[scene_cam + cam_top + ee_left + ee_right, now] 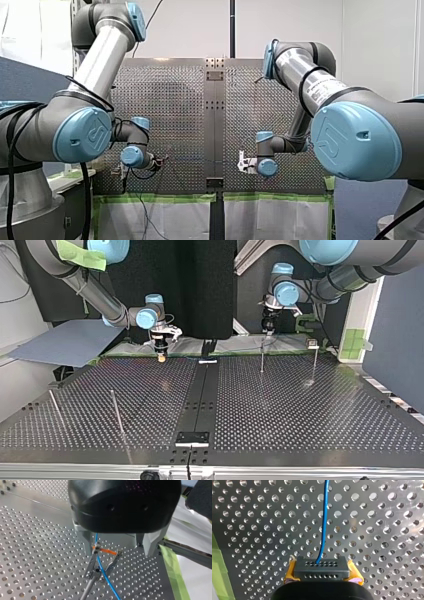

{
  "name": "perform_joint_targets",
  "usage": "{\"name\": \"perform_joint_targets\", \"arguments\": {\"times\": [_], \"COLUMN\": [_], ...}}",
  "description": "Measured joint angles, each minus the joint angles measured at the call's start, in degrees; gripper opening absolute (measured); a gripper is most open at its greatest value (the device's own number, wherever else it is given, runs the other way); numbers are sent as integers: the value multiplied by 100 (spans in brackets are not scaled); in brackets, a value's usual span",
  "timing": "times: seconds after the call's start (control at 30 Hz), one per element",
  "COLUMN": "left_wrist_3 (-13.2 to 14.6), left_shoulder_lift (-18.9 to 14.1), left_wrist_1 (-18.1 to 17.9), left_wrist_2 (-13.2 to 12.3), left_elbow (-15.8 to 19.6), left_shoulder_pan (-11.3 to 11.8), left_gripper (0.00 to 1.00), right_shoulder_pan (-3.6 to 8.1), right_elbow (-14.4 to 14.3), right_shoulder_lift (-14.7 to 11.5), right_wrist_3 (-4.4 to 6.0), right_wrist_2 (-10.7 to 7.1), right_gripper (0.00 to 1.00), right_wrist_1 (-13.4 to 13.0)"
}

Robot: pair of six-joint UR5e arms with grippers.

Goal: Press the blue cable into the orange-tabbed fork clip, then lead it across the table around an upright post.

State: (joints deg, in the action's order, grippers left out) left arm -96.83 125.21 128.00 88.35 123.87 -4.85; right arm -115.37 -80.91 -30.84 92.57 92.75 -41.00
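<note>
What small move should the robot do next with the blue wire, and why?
Probably a small push down by my left end effector, to seat the blue cable deeper in the fork clip. The cable runs between the clip's prongs, past its orange tab, but I cannot tell whether it is fully in. My right end effector grips its other stretch.

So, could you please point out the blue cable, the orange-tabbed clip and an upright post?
blue cable (324, 517), right wrist view, its middle stretch.
orange-tabbed clip (108, 551), left wrist view, its orange tab.
upright post (116, 411), top view, its mid-shaft.
</note>
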Motion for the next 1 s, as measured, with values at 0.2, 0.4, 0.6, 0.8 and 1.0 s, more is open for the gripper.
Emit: {"name": "perform_joint_targets", "arguments": {"times": [0.2, 0.4, 0.6, 0.8, 1.0], "left_wrist_3": [13, 245, 247, -53, -244], "left_shoulder_lift": [0, -5, -41, -43, -29], "left_wrist_1": [5, 42, -125, -475, -569], "left_wrist_2": [59, 289, 562, 885, 1234], "left_elbow": [0, -1, -2, -4, -77], "left_shoulder_pan": [-26, -205, -570, -946, -1224], "left_gripper": [98, 98, 98, 98, 98], "right_shoulder_pan": [-5, -26, -38, -42, -46], "right_elbow": [1, 1, 1, 3, 2], "right_shoulder_lift": [4, 8, 10, 14, 19], "right_wrist_3": [0, 1, 5, 8, 10], "right_wrist_2": [-26, -36, -38, -37, -43], "right_gripper": [0, 0, 0, 0, 0], "right_wrist_1": [0, 4, 5, -3, -9]}}
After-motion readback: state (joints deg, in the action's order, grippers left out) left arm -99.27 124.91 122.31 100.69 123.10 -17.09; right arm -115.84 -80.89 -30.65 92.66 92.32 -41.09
